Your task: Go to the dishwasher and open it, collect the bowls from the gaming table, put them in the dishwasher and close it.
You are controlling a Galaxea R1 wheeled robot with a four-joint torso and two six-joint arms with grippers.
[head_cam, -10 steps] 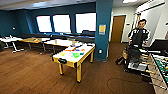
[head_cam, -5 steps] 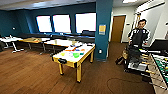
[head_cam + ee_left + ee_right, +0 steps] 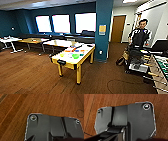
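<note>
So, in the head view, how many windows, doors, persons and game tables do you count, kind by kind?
Bright windows: 3
Wooden door: 1
Person: 1
Gaming table: 1
Table-football table: 1
Total: 7

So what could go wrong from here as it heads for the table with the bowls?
The white-topped, yellow-trimmed gaming table is crowded with small coloured items around the wide green plastic bowl, so a reach might knock them off. The person and dark cart stand close on the right, and the base could clip the teal pillar.
</note>
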